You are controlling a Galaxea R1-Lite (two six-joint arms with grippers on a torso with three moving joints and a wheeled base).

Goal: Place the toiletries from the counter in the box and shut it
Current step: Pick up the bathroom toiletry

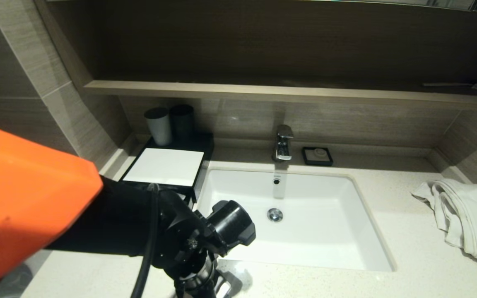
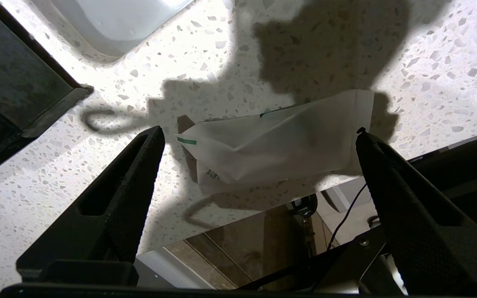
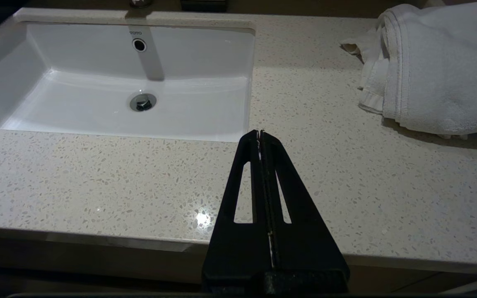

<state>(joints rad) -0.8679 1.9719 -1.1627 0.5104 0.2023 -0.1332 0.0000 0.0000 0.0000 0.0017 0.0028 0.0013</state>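
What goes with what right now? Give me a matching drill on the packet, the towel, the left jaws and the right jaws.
Things:
1. packet
2. towel
3. left gripper
4. right gripper

States or places:
A. jaws shut, over bare counter in front of the sink
B. bunched up on the counter, on the right of the sink
C. lying at the counter's front edge, between open jaws
D. jaws wide open, one on each side of the packet

Pairs: 1-C, 2-B, 3-D, 4-A
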